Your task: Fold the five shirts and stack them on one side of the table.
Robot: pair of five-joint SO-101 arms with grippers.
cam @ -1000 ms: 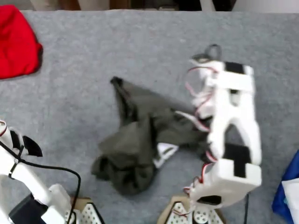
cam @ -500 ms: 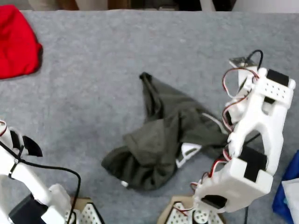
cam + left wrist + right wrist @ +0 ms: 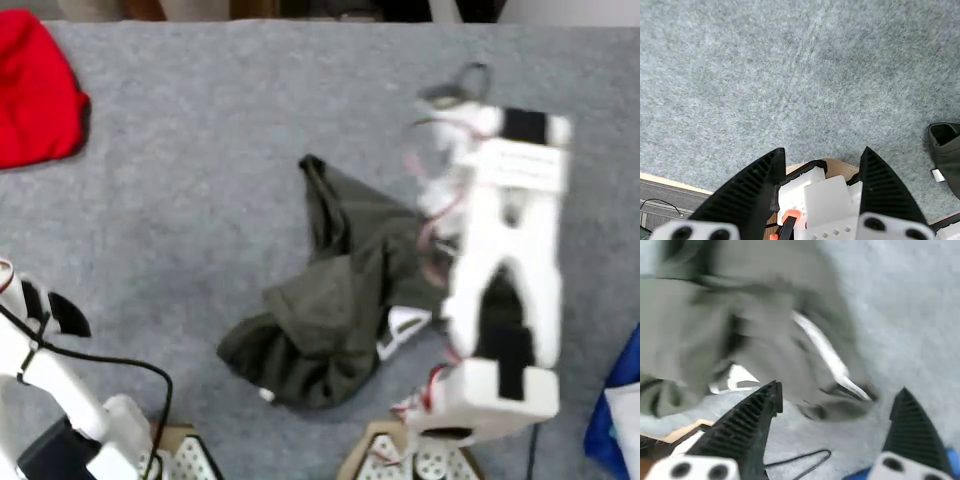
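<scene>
Right pincer (image 3: 837,390): black ribbed fingers spread wide apart, nothing held between them. It hangs above the edge of the olive-green crumpled fabric shirt (image 3: 740,325), and in the right wrist view a pale strip of trim (image 3: 825,352) runs across the shirt's folds; that picture is smeared, so contact between fingers and cloth cannot be judged. In the high view the white right arm (image 3: 505,250) stretches from its base at the near edge out over the shirt's right side, covering part of it. The shirt (image 3: 335,300) lies bunched and unfolded on the grey felt counter (image 3: 200,150), roughly mid-counter, one narrow end pointing toward the far side and a thick lump toward the near edge; a small white label (image 3: 403,322) shows in its folds beside the arm. Left pincer (image 3: 823,150): fingers likewise parted, empty, poised over bare grey felt, with a dark corner of the shirt (image 3: 946,150) off to one side, well apart from it. The white left arm (image 3: 45,385) sits at the near left corner, a black cable (image 3: 120,362) looping from it. A red fabric garment (image 3: 35,90) rests at the far left corner of the counter. A blue fabric item (image 3: 620,400) lies at the near right edge.
</scene>
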